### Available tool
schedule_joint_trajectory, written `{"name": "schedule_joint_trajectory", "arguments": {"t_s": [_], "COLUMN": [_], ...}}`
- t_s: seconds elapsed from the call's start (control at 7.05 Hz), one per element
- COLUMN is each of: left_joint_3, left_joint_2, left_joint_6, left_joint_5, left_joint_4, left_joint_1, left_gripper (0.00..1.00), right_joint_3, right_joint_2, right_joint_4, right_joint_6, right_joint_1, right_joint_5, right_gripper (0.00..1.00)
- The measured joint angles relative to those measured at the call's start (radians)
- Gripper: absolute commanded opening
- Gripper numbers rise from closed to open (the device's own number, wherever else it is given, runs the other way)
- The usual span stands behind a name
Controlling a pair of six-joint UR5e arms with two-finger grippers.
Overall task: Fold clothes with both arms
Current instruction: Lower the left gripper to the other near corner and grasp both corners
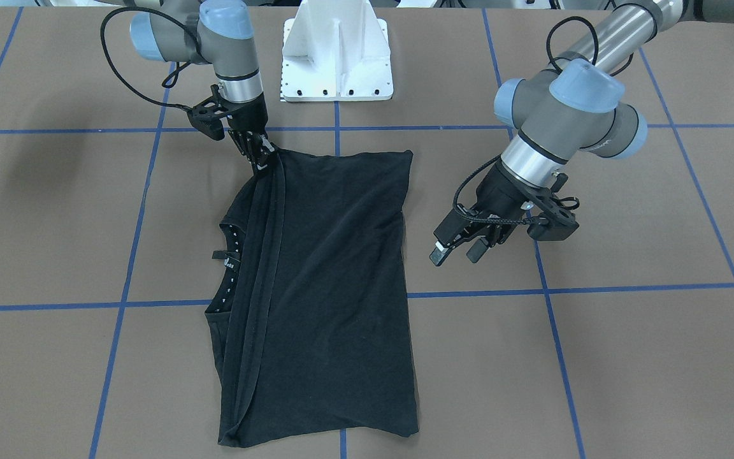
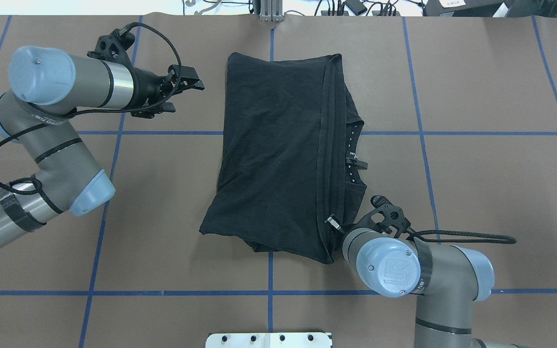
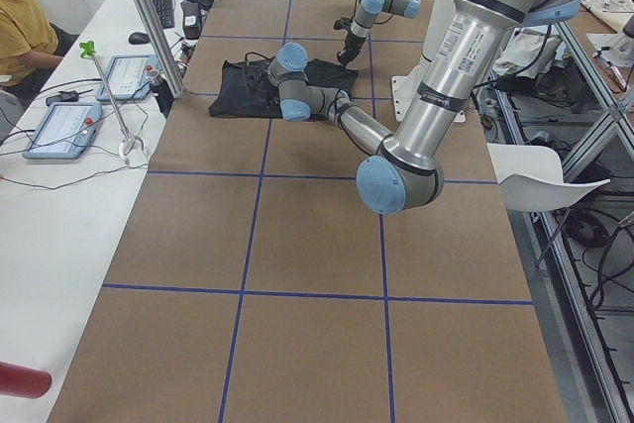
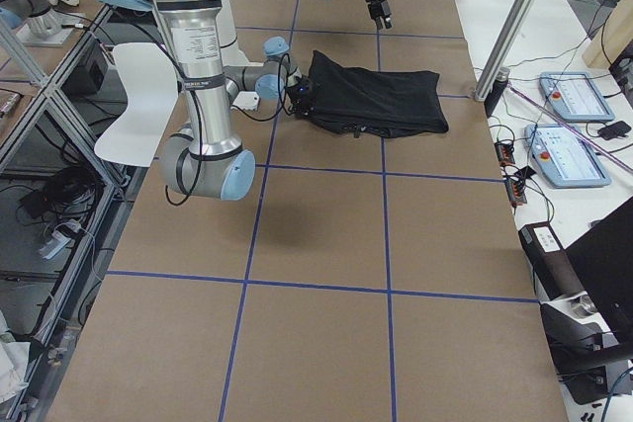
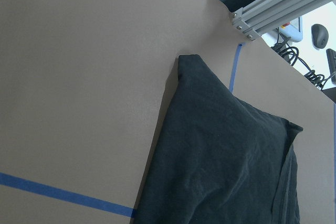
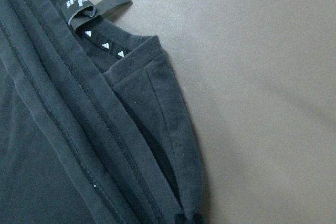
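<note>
T-shirt: matt black cloth, stitched hems. Table: matt brown paper-like cover. Left arm, right arm: satin metal, smooth blue caps.

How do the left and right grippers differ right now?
The left gripper is open; the right gripper is shut on a corner of the T-shirt. The left gripper hangs clear of the cloth, off to one side; the right gripper touches it. Both are black two-finger pincers.
</note>
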Motion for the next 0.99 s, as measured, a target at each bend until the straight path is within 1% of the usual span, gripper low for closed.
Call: {"name": "schedule_joint_trajectory", "arguments": {"t_s": [0.14, 0.28, 0.43, 0.57, 0.71, 0.85, 0.99], "left_joint_3": [-0.024, -0.077, -0.149, -0.209, -0.244, -0.258, -0.261], "left_joint_2": [0.017, 0.052, 0.107, 0.165, 0.21, 0.239, 0.252], "left_joint_6": [-0.027, -0.086, -0.155, -0.228, -0.287, -0.322, -0.34], "left_joint_5": [0.003, 0.024, 0.093, 0.184, 0.256, 0.298, 0.313], "left_joint_4": [-0.002, -0.004, -0.005, -0.004, -0.003, -0.003, -0.002], "left_joint_1": [0.007, 0.032, 0.101, 0.203, 0.295, 0.357, 0.395], "left_gripper": [1.0, 0.99, 0.96, 0.93, 0.88, 0.81, 0.79], "right_joint_3": [0.016, 0.028, 0.036, 0.04, 0.041, 0.042, 0.043], "right_joint_2": [-0.001, -0.002, -0.003, -0.006, -0.011, -0.017, -0.02], "right_joint_4": [-0.014, -0.025, -0.031, -0.033, -0.033, -0.033, -0.033], "right_joint_6": [-0.001, -0.003, -0.004, -0.005, -0.007, -0.007, -0.008], "right_joint_1": [0.001, 0.001, 0.002, 0.002, 0.003, 0.003, 0.003], "right_joint_5": [0.001, 0.002, 0.002, 0.002, 0.002, 0.003, 0.003], "right_gripper": [0.0, 0.0, 0.0, 0.0, 0.0, 0.0, 0.0]}}
